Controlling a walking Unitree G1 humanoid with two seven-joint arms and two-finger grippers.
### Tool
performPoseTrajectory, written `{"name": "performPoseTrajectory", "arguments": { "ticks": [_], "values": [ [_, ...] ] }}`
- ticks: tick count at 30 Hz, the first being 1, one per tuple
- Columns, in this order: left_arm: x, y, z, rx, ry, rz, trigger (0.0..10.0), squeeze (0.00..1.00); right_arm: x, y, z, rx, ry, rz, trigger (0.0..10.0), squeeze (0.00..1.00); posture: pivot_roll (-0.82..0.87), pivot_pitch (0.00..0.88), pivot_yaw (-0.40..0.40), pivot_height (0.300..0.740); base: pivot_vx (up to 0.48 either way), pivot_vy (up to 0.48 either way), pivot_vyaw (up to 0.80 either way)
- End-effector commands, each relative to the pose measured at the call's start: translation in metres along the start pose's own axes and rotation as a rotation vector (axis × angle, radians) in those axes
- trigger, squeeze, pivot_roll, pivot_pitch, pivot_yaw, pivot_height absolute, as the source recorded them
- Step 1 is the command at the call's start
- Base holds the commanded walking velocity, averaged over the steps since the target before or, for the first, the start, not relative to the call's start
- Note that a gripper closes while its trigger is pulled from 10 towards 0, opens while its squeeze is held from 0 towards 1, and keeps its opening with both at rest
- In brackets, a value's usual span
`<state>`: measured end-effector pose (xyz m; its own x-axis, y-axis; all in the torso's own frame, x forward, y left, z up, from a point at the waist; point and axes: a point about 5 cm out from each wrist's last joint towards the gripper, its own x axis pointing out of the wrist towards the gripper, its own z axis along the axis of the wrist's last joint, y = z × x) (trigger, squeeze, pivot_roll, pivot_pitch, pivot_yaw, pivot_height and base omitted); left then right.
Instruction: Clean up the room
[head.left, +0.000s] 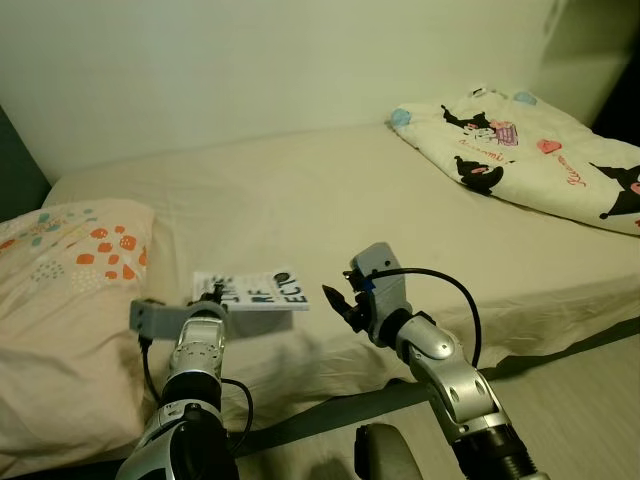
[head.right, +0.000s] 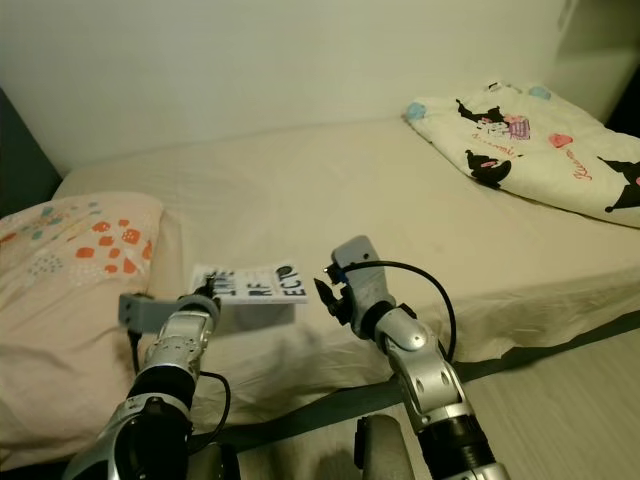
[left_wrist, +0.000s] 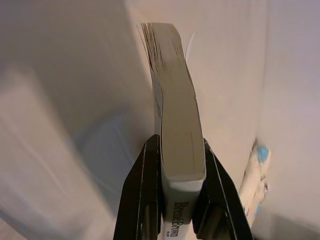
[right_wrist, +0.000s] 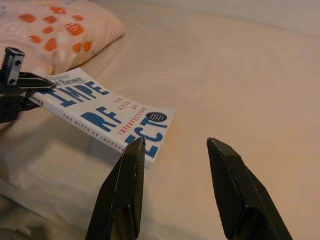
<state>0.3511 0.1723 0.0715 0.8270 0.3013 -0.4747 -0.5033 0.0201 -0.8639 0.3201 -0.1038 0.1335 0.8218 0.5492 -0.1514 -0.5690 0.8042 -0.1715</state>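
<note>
Left wrist view gives me the book (left_wrist: 177, 125) edge-on, spine pinched between my left gripper (left_wrist: 181, 200) fingers; in the left eye view the book (head.left: 255, 290) sits lower centre-left of the frame, held flat just above the bed (head.left: 300, 190); the right wrist view shows its white cover with blue lettering in the left half of the frame; my right gripper (head.left: 340, 303) hangs at lower centre of the left eye view, near the book's free end and apart from it, fingers spread with nothing between; an orange-spotted pillow (head.left: 70, 250) lies at the left edge; a cartoon-print blanket (head.left: 520, 150) fills the upper right.
</note>
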Motion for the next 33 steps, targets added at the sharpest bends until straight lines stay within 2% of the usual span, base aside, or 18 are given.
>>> {"name": "performPoseTrajectory", "arguments": {
  "ticks": [1, 8, 9, 10, 12, 13, 15, 19, 26, 33],
  "values": [
    [0.001, 0.009, 0.007, -0.024, -0.041, 0.045, 10.0, 0.00, 0.002, 0.010, -0.005, -0.019, 0.029, 0.061, 10.0, 0.00, -0.12, 0.135, -0.022, 0.577, 0.000, 0.000, 0.00],
    [0.001, 0.014, 0.011, -0.020, -0.066, 0.059, 10.0, 0.00, 0.000, 0.015, -0.004, -0.052, 0.023, 0.124, 10.0, 0.00, -0.12, 0.140, -0.025, 0.572, 0.000, 0.000, 0.00],
    [0.000, 0.017, 0.014, -0.022, -0.087, 0.069, 10.0, 0.00, -0.005, 0.023, -0.005, -0.063, 0.018, 0.213, 10.0, 0.00, -0.11, 0.147, -0.030, 0.572, 0.000, 0.000, 0.00],
    [0.000, 0.017, 0.014, -0.022, -0.087, 0.069, 10.0, 0.00, -0.005, 0.023, -0.005, -0.063, 0.018, 0.213, 10.0, 0.00, -0.11, 0.147, -0.030, 0.572, 0.000, 0.000, 0.00],
    [-0.001, 0.026, 0.017, -0.040, -0.122, 0.108, 10.0, 0.00, -0.018, 0.036, -0.010, -0.028, 0.040, 0.389, 10.0, 0.00, -0.12, 0.159, -0.035, 0.572, 0.000, 0.000, 0.00],
    [-0.001, 0.026, 0.017, -0.040, -0.122, 0.108, 10.0, 0.00, -0.018, 0.036, -0.010, -0.028, 0.040, 0.389, 10.0, 0.00, -0.12, 0.159, -0.035, 0.572, 0.000, 0.000, 0.00],
    [-0.003, 0.037, 0.016, -0.040, -0.139, 0.134, 10.0, 0.00, -0.032, 0.046, -0.013, 0.039, 0.061, 0.545, 10.0, 0.00, -0.12, 0.176, -0.040, 0.572, 0.000, 0.000, 0.00],
    [-0.004, 0.047, 0.019, -0.034, -0.158, 0.144, 10.0, 0.00, -0.043, 0.055, -0.011, 0.104, 0.068, 0.673, 10.0, 0.00, -0.12, 0.187, -0.043, 0.572, 0.000, 0.000, 0.00],
    [-0.004, 0.062, 0.026, -0.004, -0.176, 0.166, 10.0, 0.00, -0.046, 0.054, -0.009, 0.096, 0.078, 0.715, 10.0, 0.00, -0.14, 0.199, -0.056, 0.572, 0.000, 0.000, 0.00],
    [-0.003, 0.067, 0.037, 0.009, -0.203, 0.173, 10.0, 0.00, -0.050, 0.051, -0.006, 0.099, 0.088, 0.740, 10.0, 0.00, -0.15, 0.204, -0.064, 0.572, 0.000, 0.000, 0.00]
  ]
}}
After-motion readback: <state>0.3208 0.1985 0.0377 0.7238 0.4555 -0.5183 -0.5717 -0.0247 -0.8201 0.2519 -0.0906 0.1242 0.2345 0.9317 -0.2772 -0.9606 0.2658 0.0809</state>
